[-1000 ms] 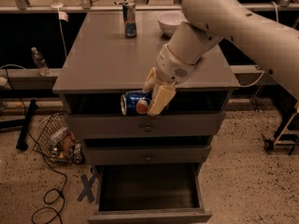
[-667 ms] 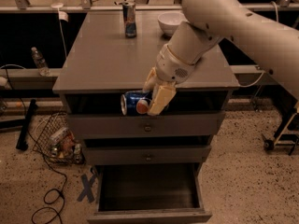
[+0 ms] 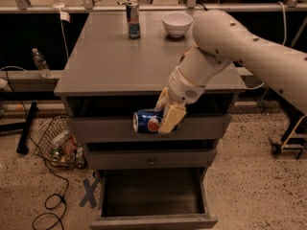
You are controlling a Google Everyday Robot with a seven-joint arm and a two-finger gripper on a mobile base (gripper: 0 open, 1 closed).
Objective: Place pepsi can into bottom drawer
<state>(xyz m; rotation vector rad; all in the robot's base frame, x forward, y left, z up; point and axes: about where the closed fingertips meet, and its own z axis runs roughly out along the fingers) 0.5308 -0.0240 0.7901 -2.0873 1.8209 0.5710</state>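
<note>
The pepsi can, blue with a red-white round logo, lies on its side in my gripper, held in the air in front of the top drawer's front panel. The cream fingers are shut on the can's right part. The bottom drawer stands pulled open below, a wide dark box, with nothing in it that I can see. The can hangs well above the drawer's opening.
A grey cabinet top carries a tall slim blue-silver can and a white bowl at the back. The middle drawer is shut. A wire basket with clutter and cables lie on the floor at the left.
</note>
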